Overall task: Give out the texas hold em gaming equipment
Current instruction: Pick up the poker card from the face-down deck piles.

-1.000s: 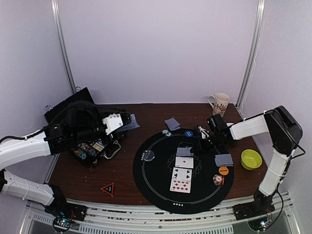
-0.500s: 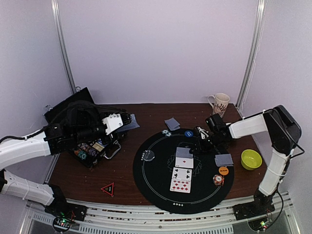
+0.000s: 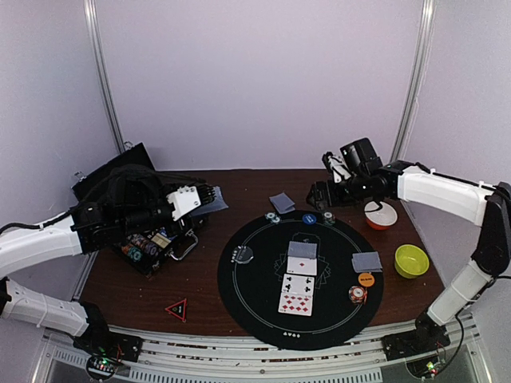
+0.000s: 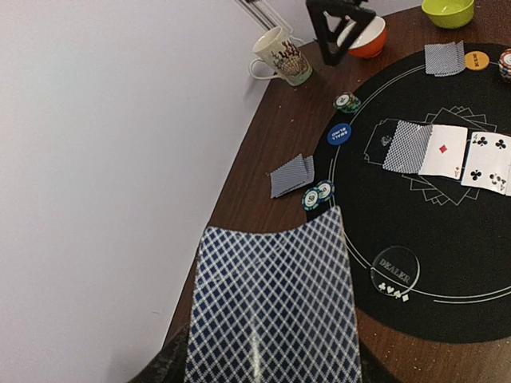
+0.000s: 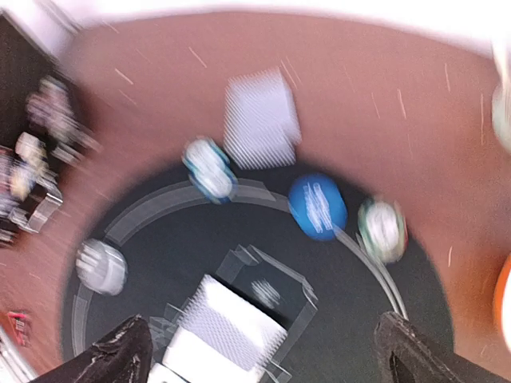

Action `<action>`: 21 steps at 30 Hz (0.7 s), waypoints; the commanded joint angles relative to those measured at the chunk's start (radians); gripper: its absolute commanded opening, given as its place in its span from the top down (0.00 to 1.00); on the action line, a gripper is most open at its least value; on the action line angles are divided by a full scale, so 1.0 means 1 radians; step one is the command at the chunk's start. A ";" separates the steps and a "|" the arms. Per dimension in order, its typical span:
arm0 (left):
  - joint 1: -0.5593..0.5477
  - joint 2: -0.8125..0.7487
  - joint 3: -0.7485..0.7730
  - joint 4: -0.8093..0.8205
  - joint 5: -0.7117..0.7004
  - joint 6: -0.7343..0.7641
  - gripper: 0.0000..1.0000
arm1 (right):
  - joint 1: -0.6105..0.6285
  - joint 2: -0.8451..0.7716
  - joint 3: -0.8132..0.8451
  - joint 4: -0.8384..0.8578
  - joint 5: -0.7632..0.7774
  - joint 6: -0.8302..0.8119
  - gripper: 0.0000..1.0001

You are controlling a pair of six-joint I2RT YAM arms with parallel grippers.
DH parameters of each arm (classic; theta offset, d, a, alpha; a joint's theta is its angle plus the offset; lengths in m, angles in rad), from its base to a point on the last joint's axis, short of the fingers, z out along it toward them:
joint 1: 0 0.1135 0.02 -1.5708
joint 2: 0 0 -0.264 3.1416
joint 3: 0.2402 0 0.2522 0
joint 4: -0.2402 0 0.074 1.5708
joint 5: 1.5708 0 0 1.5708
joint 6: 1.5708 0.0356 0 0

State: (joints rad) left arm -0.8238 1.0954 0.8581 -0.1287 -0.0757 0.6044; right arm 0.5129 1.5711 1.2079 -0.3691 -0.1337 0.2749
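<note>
My left gripper hangs over the table's left side, shut on a stack of blue-backed playing cards. My right gripper is raised above the far rim of the black mat, open with nothing between its fingers. Below it lie a green-edged chip, the blue button, two chips and a face-down card pair. On the mat sit a face-down card, three face-up cards, a clear dealer button, more face-down cards, an orange button and a chip stack.
An orange bowl and a green bowl stand at the right. The patterned mug is at the back right corner. An open black chip case lies under my left arm, and a red triangle marker sits near the front.
My right gripper opened, rose and drew back from the mat's far rim. A chip now lies beside the blue button, and the orange bowl has come into view. The left arm stayed still.
</note>
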 commanded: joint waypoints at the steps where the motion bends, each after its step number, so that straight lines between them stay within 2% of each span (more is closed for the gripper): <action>1: 0.000 -0.021 0.023 0.052 -0.006 0.002 0.48 | 0.082 -0.080 0.091 0.096 -0.003 -0.071 0.00; 4: 0.000 -0.027 0.016 0.065 -0.006 0.004 0.48 | 0.128 -0.074 0.091 0.357 -0.278 0.036 0.00; 6: 0.000 -0.030 0.011 0.077 -0.002 0.007 0.48 | 0.170 -0.006 0.114 0.519 -0.442 0.172 0.00; 8: 0.000 -0.031 0.012 0.080 0.001 0.006 0.48 | 0.197 0.084 0.174 0.592 -0.515 0.275 0.03; 12: -0.001 -0.036 0.008 0.082 0.005 0.008 0.48 | 0.257 0.220 0.304 0.519 -0.554 0.266 0.07; 18: 0.000 -0.034 0.004 0.085 0.004 0.017 0.48 | 0.307 0.324 0.418 0.432 -0.633 0.219 0.07; 21: 0.000 -0.029 0.004 0.086 0.006 0.016 0.48 | 0.320 0.358 0.449 0.399 -0.614 0.213 0.08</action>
State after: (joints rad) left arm -0.8238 1.0779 0.8581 -0.1062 -0.0750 0.6109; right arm 0.8215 1.9160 1.5909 0.0658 -0.7055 0.4980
